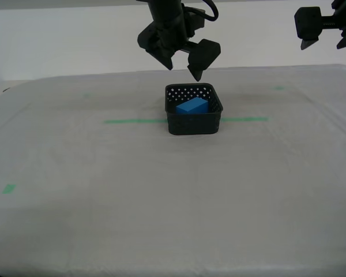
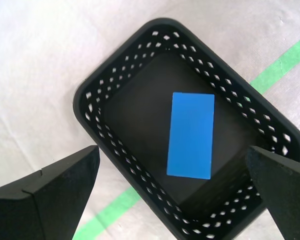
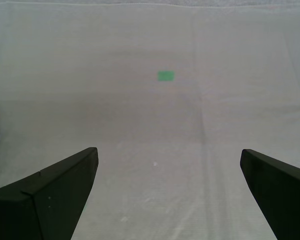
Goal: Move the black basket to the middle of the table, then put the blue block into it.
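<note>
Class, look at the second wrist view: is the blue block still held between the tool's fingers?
No. The blue block lies flat on the floor of the black basket, with my second tool open and empty above it.

My second hand (image 1: 181, 59) is matte black all over, made of hard plastic with blocky, angular parts. Its two fingers (image 1: 203, 56) are thick wedges that become narrow toward pointed tips. A black cable makes a loop beside the wrist housing above them. In the second wrist view the fingers (image 2: 45, 192) look like broad dark triangles, and one of them has a thin seam line across its surface. My first hand (image 1: 323, 32) has the same black colour and the same wedge fingers (image 3: 45, 192). A small green light shines on the body just above it.
</note>
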### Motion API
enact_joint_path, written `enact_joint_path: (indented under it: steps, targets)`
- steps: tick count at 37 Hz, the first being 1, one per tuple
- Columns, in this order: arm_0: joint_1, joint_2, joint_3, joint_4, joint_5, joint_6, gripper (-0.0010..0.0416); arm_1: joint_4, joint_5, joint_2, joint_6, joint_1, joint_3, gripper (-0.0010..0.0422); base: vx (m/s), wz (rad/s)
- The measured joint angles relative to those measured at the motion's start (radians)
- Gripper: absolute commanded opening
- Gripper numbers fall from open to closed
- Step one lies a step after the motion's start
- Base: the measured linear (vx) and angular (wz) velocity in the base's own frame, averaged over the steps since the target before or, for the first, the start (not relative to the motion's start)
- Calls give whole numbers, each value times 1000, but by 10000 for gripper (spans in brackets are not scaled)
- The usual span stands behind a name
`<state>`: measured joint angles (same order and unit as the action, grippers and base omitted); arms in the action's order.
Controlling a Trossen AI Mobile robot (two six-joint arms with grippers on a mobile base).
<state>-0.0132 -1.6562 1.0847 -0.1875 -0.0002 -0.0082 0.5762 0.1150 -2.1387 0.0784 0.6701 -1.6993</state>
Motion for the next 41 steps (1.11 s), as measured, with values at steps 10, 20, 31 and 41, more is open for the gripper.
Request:
enact_joint_path:
  steps: [10, 20, 31, 41]
  targets:
    - [0, 0, 0, 0, 0, 0, 399, 89, -16, 2, -152, -17, -43, 401, 0, 0]
    - [0, 0, 0, 0, 0, 0, 399, 254, -18, 22, -251, -51, -85, 401, 0, 0]
    - [0, 0, 0, 0, 0, 0, 399, 452, -19, 24, -267, -110, -158, 401, 0, 0]
    - [-1, 0, 0, 0, 0, 0, 399, 492, -19, 72, -257, -171, -164, 401, 0, 0]
